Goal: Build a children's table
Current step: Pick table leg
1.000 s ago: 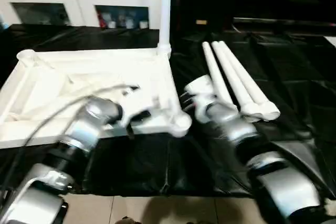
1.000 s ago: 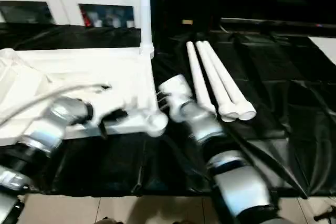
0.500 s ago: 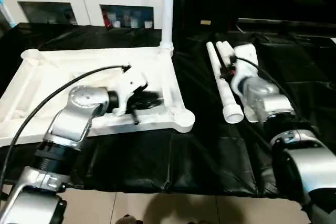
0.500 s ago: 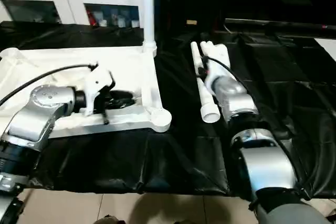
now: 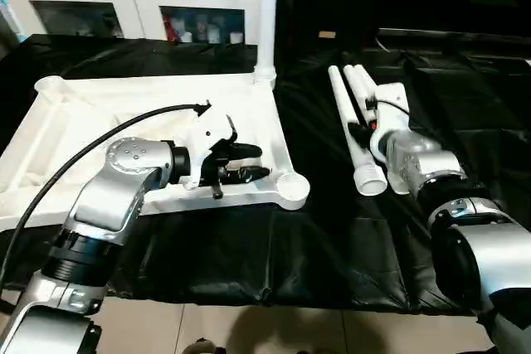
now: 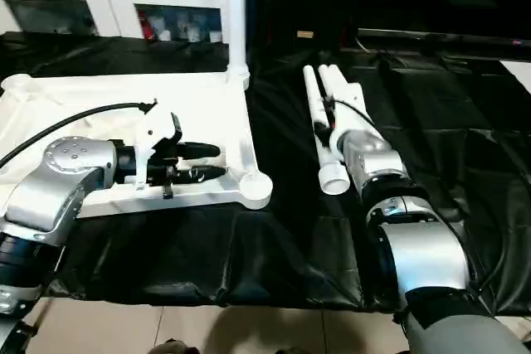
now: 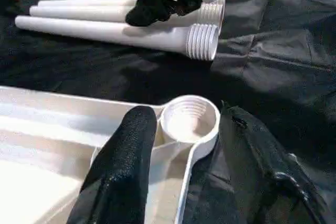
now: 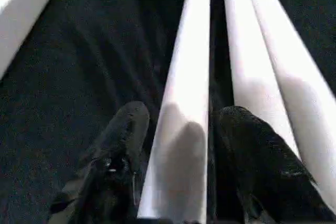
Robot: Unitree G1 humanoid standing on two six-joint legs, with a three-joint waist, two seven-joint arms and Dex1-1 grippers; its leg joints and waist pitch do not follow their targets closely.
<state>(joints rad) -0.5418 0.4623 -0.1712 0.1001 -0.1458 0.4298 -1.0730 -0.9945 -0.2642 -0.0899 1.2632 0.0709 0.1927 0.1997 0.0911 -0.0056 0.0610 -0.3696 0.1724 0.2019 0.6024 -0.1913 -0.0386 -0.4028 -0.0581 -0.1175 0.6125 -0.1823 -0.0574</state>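
Straddling the nearest leg with spread fingers, the right gripper hadn't clamped; light, stiff, slippery tube, best grasped mid-shaft. Left gripper gaped over the tabletop corner socket.

over the last second the right gripper has swung from beside the table top's near corner socket out to the loose legs, and its parted fingers now straddle the leftmost leg. the left gripper has turned so its spread fingers now point toward that socket, one finger over the table top.
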